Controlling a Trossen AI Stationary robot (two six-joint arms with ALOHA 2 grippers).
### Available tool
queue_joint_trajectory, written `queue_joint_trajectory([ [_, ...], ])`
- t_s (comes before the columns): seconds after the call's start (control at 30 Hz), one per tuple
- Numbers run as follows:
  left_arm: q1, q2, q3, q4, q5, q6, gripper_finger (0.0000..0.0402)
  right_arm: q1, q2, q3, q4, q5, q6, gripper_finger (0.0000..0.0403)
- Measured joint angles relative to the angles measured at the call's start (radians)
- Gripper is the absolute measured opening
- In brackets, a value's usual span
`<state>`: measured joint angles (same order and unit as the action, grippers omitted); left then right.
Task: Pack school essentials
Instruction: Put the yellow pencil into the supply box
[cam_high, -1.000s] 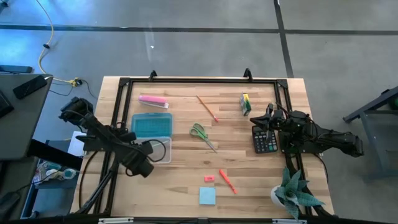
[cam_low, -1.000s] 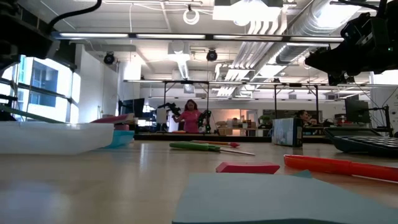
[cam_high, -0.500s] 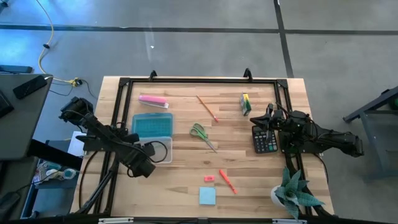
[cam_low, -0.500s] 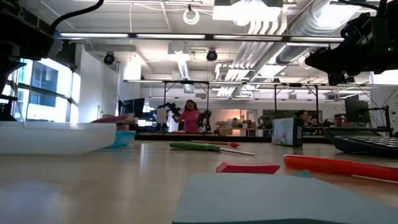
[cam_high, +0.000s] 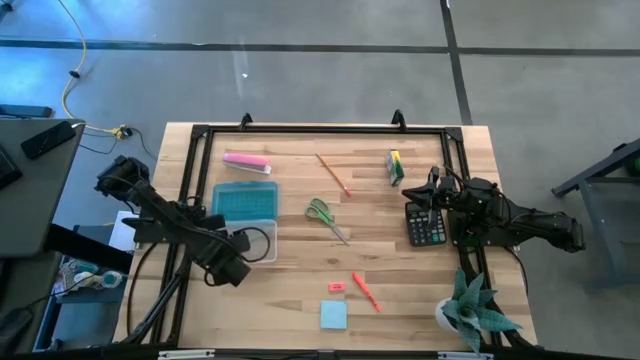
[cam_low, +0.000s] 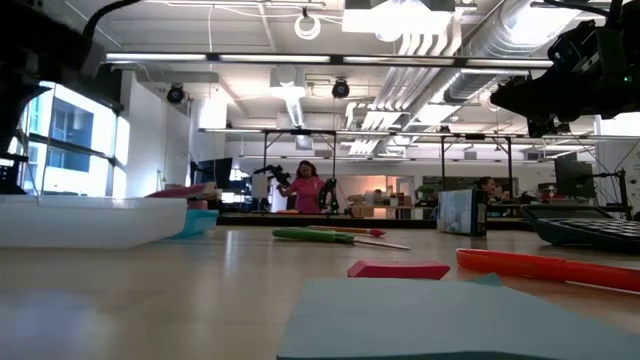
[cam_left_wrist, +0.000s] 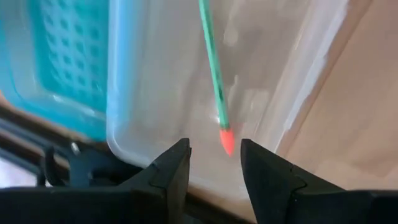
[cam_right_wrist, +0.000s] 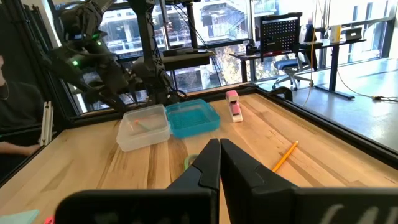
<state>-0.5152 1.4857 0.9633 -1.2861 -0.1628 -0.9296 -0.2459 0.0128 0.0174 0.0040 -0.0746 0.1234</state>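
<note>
2 dark arms are working over a pale wooden tabletop (cam_high: 300, 200) edged by a black frame, standing on a grey floor; behind it, an open workshop with ceiling ducts is showing, and a person (cam_low: 306, 188) in pink is standing far off.

At 9 o'clock, the left gripper (cam_left_wrist: 213, 163) is hovering over the clear tray (cam_high: 262, 240), fingers narrowly parted and holding nothing; 1 green pencil (cam_left_wrist: 212, 71) is lying inside that tray just ahead of the fingers. 1 teal tray (cam_high: 243, 200) is touching the clear one on its 12 o'clock side.

At 3 o'clock, the right gripper (cam_right_wrist: 220, 163) is resting closed above 1 black calculator (cam_high: 421, 224).

Lying loose: 1 pink object (cam_high: 246, 161) at 11 o'clock, 1 thin wooden pencil (cam_high: 333, 173) at 12 o'clock, 1 green-yellow block (cam_high: 396, 167) at 1 o'clock, 1 pair of green-handled scissors (cam_high: 325, 218) at centre. Toward 6 o'clock are lying 1 orange-red pen (cam_high: 365, 291), 1 tiny red eraser (cam_high: 336, 287) and 1 light-blue note pad (cam_high: 334, 315). 1 spiky potted plant (cam_high: 475, 312) is standing at 5 o'clock.
</note>
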Motion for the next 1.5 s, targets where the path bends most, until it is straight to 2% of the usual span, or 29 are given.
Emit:
queue_joint_trajectory([
  [0.23,-0.004,0.0,0.122,0.024,-0.191,0.075,0.0131,0.0,0.0,0.0,0.0,0.0,0.0,0.0],
  [0.33,-0.013,-0.004,0.151,0.11,-0.267,0.12,0.0131,0.0,0.0,0.0,0.0,0.0,0.0,0.0],
  [0.63,-0.051,-0.031,0.084,0.685,-0.429,0.354,0.0131,0.0,0.0,0.0,0.0,0.0,0.0,0.0],
  [0.73,-0.07,-0.031,0.015,0.993,-0.512,0.436,0.0131,0.0,0.001,0.0,0.0,0.0,0.0,0.0],
  [0.8,-0.073,-0.032,-0.047,1.195,-0.512,0.515,0.0131,0.0,0.001,0.0,0.0,0.0,0.0,0.0],
  [0.9,-0.059,-0.034,-0.135,1.43,-0.459,0.577,0.0131,0.0,0.001,0.0,0.0,0.0,0.0,0.0],
  [1.07,-0.019,-0.05,-0.26,1.682,-0.356,0.578,0.0131,0.0,0.001,0.0,0.003,0.0,0.016,0.0],
  [1.23,0.027,-0.05,-0.349,1.798,-0.335,0.566,0.0131,0.0,0.0,0.0,0.005,0.0,0.097,0.0],
  [1.4,0.084,-0.079,-0.402,1.805,-0.257,0.562,0.0131,0.0,0.0,0.0,0.019,0.0,0.144,0.0],
  [1.5,0.119,-0.119,-0.437,1.805,-0.253,0.562,0.0131,0.0,0.0,0.0,0.018,-0.001,0.162,0.0],
])
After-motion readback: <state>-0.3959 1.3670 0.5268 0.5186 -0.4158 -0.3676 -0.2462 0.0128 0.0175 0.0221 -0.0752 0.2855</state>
